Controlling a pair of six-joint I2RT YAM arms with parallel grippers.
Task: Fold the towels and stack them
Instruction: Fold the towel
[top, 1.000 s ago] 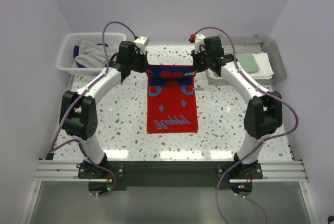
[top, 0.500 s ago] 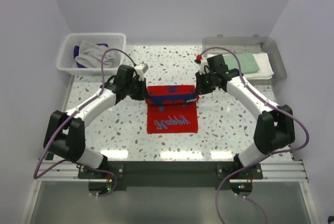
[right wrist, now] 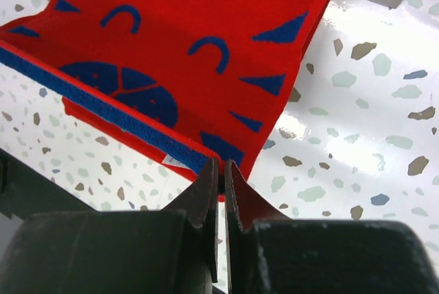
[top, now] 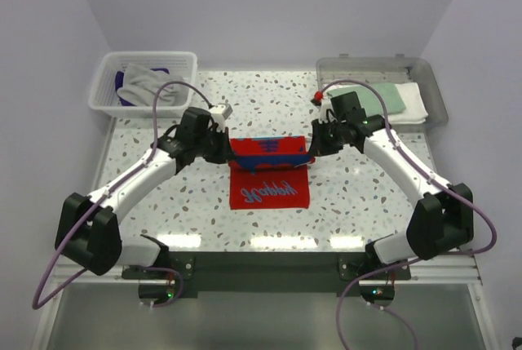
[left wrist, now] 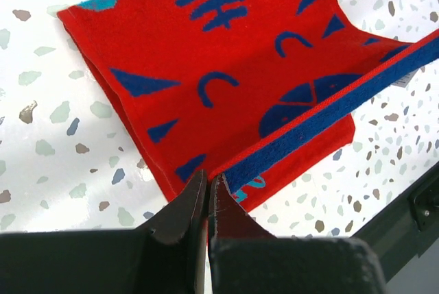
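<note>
The left hand is pinching shut on one corner of the red patterned towel, and the right hand on the other. Its lifted edge is stretching crosswise between them, equally near both. The rest is lying below and nearward on the speckled surface.

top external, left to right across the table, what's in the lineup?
white basket → left end effector → red patterned towel (far edge pinched by both end effectors) → right end effector → mint green towel
</note>
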